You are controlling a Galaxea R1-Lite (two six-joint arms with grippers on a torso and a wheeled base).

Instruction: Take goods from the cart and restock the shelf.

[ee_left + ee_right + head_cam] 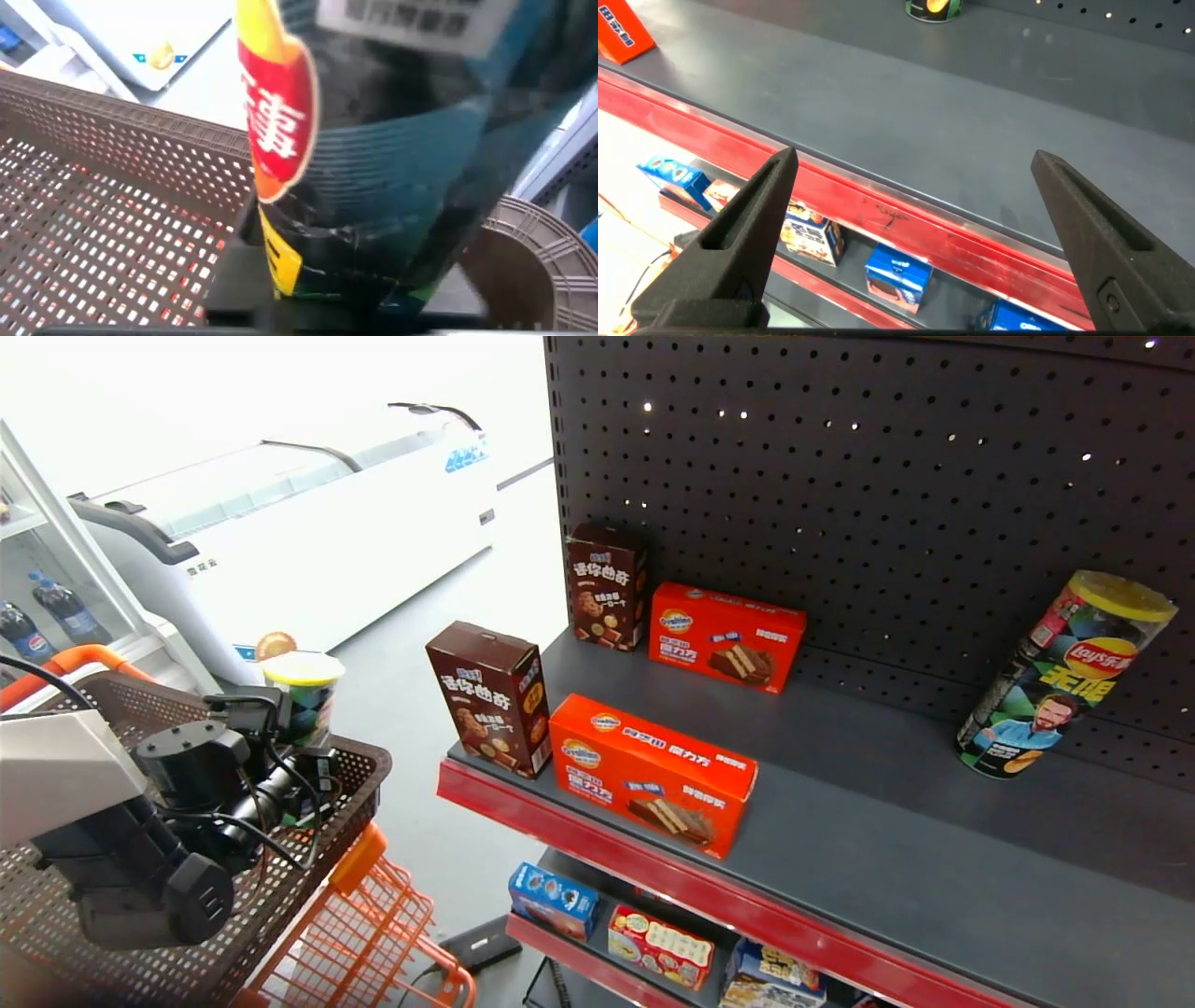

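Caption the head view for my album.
Left claw grips a chip can at the cart, beside a shelf of boxes.

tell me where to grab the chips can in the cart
Grip the chips can around its round body, below the lid, coming in level from the robot's side: it is upright in the cart, lid up, so the curved wall gives opposite sides to clamp.

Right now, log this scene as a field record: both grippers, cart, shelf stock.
Left gripper: shut on a yellow-lidded cylindrical chip can, at the brown perforated cart basket
Right gripper: open, empty, over the red front edge of the dark grey shelf
Shelf stock: two brown cardboard boxes, two orange cardboard boxes, one matching chip can standing by the black pegboard
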